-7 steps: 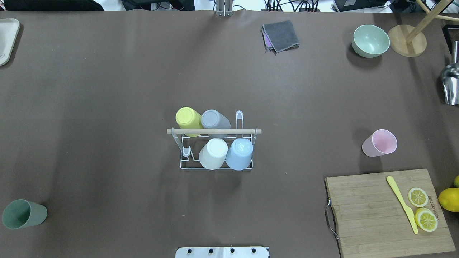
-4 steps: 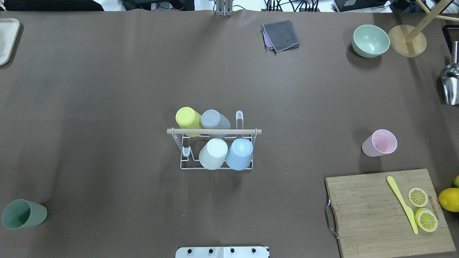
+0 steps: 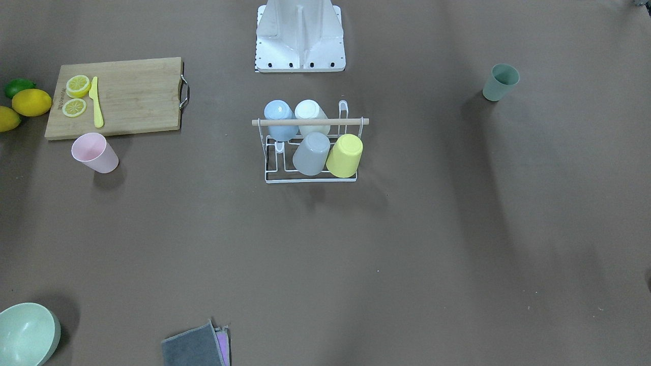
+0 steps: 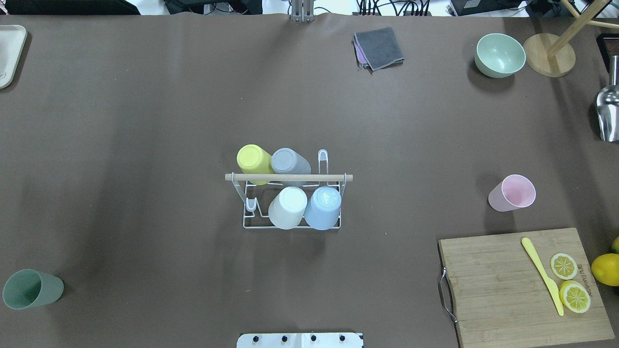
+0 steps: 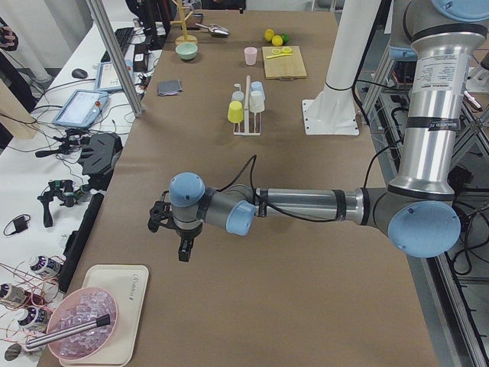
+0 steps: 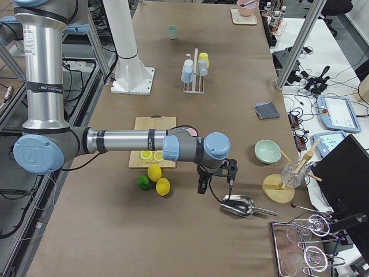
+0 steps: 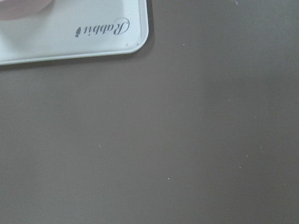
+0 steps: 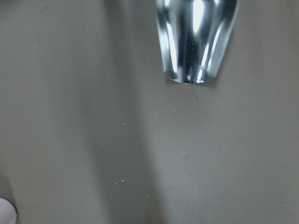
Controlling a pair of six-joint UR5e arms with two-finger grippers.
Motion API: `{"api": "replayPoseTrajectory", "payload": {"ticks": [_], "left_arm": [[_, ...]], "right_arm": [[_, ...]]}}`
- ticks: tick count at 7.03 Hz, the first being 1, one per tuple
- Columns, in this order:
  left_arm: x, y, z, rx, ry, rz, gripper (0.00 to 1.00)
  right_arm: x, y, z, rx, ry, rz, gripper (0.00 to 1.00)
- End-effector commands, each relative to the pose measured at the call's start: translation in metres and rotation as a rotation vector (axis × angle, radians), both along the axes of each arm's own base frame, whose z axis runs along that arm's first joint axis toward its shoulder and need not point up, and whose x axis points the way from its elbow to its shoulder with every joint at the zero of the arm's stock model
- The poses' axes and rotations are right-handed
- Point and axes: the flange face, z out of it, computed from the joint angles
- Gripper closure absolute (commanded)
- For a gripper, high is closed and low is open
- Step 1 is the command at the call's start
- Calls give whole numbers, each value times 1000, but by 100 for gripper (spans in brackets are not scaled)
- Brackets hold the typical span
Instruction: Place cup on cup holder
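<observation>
You've got two matching arms. Left arm [image 5: 306,204]: silver tubes, grey joint housings w/ round light-blue caps, black bands where tube meets joint. A thin black cable [image 5: 243,172] arcs off the forearm. Small dark lettering runs down the upright tube, too small to read. Left pincer [image 5: 172,233] is black. Right arm [image 6: 124,140]: same silver/grey/blue build, w/ a pale "UR" logo on the big blue cap [image 6: 36,154]. Right pincer [image 6: 216,180] is black too. The white pedestal [image 3: 300,35] sits mid-way along one long edge of the surface [image 4: 145,121]: tapered column on a square plate, w/ a row of black screws [image 4: 284,338] along the plate's edge.
</observation>
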Motion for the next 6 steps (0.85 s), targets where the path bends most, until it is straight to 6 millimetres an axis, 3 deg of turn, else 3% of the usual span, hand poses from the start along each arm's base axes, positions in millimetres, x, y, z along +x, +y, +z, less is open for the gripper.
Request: {"api": "replayPoseTrajectory", "payload": {"ticks": [1,2,3,5,6], "left_arm": [[62,-63,-55,-58,-50,11,2],[83,-82,-81,-88,-49,15,2],[89,-96,-99,-121,-38,-28,2],[99,-118,-119,-131,-38,-59,2],[102,-127,-131,-156,-40,-71,2]], "right_arm": [[-68,-63,-72,-39,16,-78,3],[-100,-87,-101,-59,24,-121,3],[-123,-103,-110,-78,25,-152,3],[-166,-113,-111,-95,24,-216,2],[-186,-119,-130,-108,33,-246,2]]}}
